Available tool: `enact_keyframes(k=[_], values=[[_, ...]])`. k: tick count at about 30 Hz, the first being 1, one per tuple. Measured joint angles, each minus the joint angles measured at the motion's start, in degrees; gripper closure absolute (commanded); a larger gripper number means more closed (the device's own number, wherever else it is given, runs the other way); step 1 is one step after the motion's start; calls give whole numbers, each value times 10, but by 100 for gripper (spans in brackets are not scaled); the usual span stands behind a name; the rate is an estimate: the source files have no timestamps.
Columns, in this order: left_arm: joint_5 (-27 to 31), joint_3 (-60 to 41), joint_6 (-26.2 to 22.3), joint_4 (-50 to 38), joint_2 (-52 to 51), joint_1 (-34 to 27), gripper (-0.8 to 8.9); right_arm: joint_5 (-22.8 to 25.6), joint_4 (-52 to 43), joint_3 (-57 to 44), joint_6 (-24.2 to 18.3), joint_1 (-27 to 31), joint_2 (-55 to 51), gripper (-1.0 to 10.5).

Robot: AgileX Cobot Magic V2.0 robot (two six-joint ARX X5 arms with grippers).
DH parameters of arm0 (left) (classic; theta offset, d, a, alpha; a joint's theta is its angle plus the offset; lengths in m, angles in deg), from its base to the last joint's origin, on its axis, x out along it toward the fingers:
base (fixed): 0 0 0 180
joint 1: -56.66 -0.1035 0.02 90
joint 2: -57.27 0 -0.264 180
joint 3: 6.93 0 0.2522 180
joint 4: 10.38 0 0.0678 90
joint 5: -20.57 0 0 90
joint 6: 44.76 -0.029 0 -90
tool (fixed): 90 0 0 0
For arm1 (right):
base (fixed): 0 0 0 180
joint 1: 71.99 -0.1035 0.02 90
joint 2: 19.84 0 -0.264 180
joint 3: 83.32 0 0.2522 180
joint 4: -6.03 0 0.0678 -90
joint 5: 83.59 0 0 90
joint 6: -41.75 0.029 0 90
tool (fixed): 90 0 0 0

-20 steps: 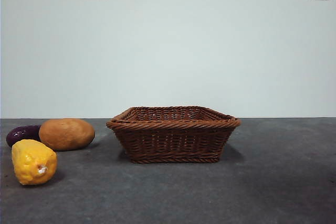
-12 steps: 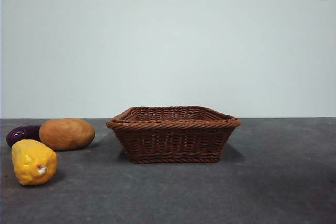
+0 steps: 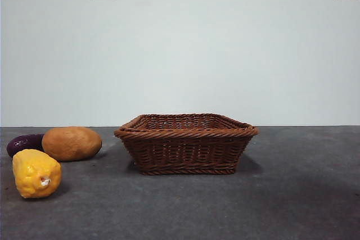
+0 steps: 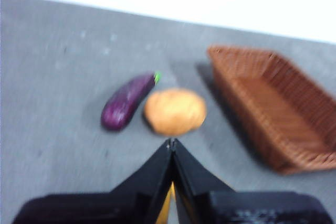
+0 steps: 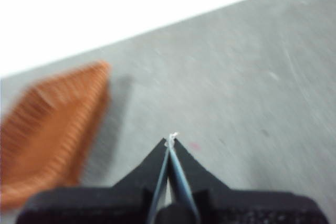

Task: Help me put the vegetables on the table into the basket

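Potato, eggplant and yellow vegetable lie on desk beside basket; left gripper and right gripper closed, empty.

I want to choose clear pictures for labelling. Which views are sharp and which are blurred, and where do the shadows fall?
Front view: sharp; the basket casts soft shadows on the table at both sides. Left wrist view: blurred; eggplant and potato have soft edges. Right wrist view: the most smeared.

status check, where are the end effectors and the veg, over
Both end effectors shut, empty, above table. Potato, eggplant, yellow vegetable outside basket. Path clear.
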Motion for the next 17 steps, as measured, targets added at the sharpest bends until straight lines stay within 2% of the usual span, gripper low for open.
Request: enact_keyframes(k=[3, 8, 13, 17], values=[[-12, 55, 5, 7, 31, 0, 819, -24, 10, 69, 8, 0, 36, 956], [-32, 135, 4, 53, 92, 0, 819, -59, 95, 177, 2, 0, 118, 956], [-71, 219, 2, 95, 156, 0, 819, -92, 214, 303, -45, 0, 208, 956], [-110, 293, -19, 153, 204, 0, 819, -105, 290, 387, -85, 0, 260, 956]])
